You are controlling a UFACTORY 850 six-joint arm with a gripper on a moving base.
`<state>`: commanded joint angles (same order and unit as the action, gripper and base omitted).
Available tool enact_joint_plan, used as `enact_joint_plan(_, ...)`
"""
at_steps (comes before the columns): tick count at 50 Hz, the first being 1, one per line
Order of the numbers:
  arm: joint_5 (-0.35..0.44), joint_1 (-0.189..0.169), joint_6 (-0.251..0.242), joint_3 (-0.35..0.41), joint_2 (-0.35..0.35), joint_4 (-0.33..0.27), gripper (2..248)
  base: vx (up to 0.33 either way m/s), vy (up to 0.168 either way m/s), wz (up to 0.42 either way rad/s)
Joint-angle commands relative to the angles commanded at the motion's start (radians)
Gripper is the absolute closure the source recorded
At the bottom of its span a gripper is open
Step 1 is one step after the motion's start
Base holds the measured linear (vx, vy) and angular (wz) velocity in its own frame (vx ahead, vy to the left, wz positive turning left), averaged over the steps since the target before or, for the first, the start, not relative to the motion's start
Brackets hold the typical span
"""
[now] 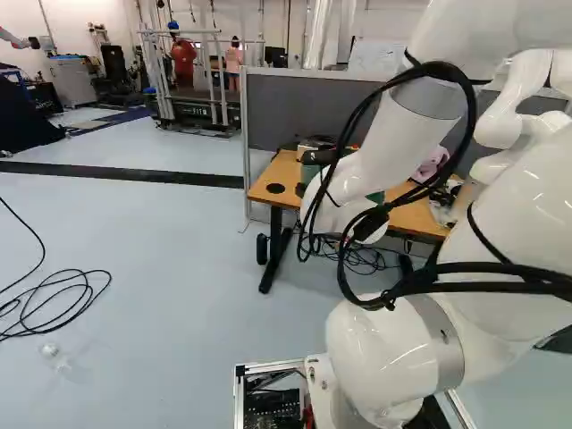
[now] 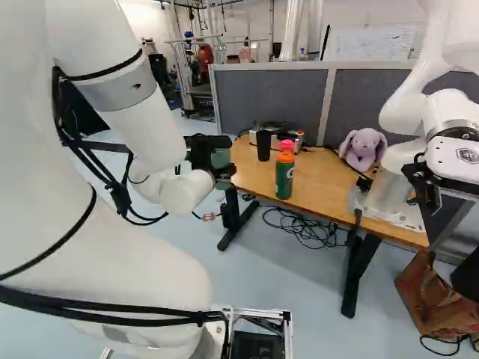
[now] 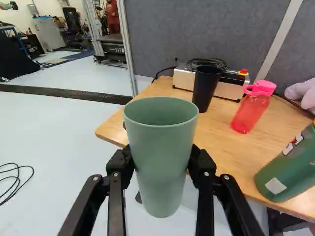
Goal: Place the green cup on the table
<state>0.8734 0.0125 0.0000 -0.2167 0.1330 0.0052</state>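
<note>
While the black pincer (image 2: 223, 172) is clamped on the green cup (image 3: 160, 157) from two opposite sides, the cup is held off the bench (image 3: 221, 147), near one end of it. The cup is a smooth, matte, tapered vessel with a round, open mouth wider than its base. The bench has a flat top of pale-grained wood and dark legs. On it stand a straight-sided black tumbler (image 3: 205, 88), a translucent pink bottle (image 3: 250, 110), a cylindrical green bottle (image 2: 284, 179) with an orange lid, and a boxy metallic unit (image 3: 229, 88) topped by coiled cable. A soft lilac plush rabbit (image 2: 362, 149) sits near another robot (image 2: 389, 183), glossy white and rounded. Behind rises a grey, fabric-textured partition (image 3: 197, 29).
</note>
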Motion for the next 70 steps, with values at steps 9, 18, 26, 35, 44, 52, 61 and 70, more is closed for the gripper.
enact_joint_plan(9,0.024,0.0,0.0,-0.049,-0.051,0.044,123,0.0,0.0,0.0)
enact_joint_plan(18,0.049,-0.001,0.0,-0.096,-0.096,0.088,123,0.0,0.0,0.0)
enact_joint_plan(26,0.052,-0.003,0.0,-0.138,-0.119,0.094,123,0.0,0.0,0.0)
enact_joint_plan(35,0.053,-0.013,0.0,-0.184,-0.147,0.095,123,0.0,0.0,0.0)
enact_joint_plan(44,0.053,-0.029,0.0,-0.229,-0.187,0.095,123,0.0,0.0,0.0)
enact_joint_plan(52,0.082,-0.045,0.0,-0.269,-0.238,0.109,123,0.0,0.0,0.0)
enact_joint_plan(61,0.143,-0.061,0.0,-0.313,-0.298,0.151,123,0.0,0.0,0.0)
enact_joint_plan(70,0.207,-0.072,0.0,-0.341,-0.344,0.198,123,0.0,0.0,0.0)
